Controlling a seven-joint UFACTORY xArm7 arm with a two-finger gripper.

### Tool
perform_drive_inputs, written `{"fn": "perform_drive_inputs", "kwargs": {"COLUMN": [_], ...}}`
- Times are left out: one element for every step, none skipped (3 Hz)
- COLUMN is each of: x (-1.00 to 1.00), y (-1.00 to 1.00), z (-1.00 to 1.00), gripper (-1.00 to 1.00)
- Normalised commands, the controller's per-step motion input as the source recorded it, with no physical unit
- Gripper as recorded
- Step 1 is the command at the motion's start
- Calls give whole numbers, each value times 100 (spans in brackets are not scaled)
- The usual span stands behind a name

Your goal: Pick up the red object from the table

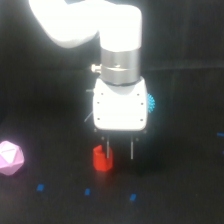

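The red object (102, 159), a small red-orange stubby prism, stands on the black table (170, 175) below the white arm. My gripper (120, 155) hangs straight down with its two thin fingers apart, open and empty. The left finger (108, 145) overlaps the top of the red object; the right finger stands to its right over bare table. The red object is not squarely between the fingers, and I cannot tell whether the left finger touches it.
A pale pink faceted polyhedron (10, 157) lies at the exterior view's left edge. A cyan spiky ball (151, 102) peeks out from behind the gripper body on the right. Small blue marks (87, 191) dot the table in front.
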Motion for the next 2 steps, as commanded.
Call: {"fn": "perform_drive_inputs", "kwargs": {"x": [40, 26], "y": [-9, 52], "z": [-66, -100], "gripper": [-1, 78]}}
